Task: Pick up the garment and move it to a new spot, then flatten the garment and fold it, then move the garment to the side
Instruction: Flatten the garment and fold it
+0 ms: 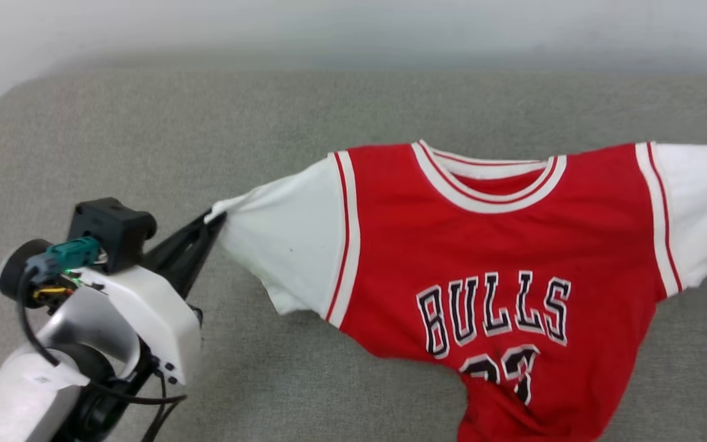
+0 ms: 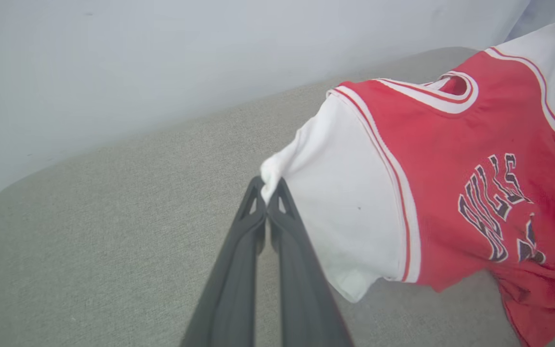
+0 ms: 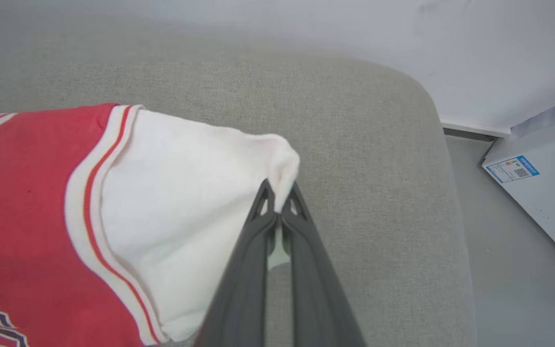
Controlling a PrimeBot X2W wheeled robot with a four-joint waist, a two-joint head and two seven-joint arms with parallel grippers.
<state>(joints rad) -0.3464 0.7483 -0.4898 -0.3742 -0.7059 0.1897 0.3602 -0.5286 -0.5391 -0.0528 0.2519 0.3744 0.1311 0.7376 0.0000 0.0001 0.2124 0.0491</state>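
The garment (image 1: pixel 488 245), a red jersey T-shirt with white sleeves and navy "BULLS" lettering, hangs stretched between its two sleeves above the grey cushion. My left gripper (image 1: pixel 215 216) is shut on the tip of one white sleeve (image 2: pixel 345 207); in the left wrist view the left gripper (image 2: pixel 269 185) pinches that cloth between its dark fingers. My right gripper (image 3: pixel 280 189) is shut on the end of the other white sleeve (image 3: pixel 186 202). The garment's lower part sags crumpled toward the cushion (image 1: pixel 513 399). Its hem is out of the head view.
The grey fabric cushion (image 1: pixel 206 123) spreads under everything, with a pale wall (image 1: pixel 329 24) behind it. In the right wrist view the cushion's rounded edge (image 3: pixel 446 159) drops to a grey floor, where a white box with a blue label (image 3: pixel 537 193) stands.
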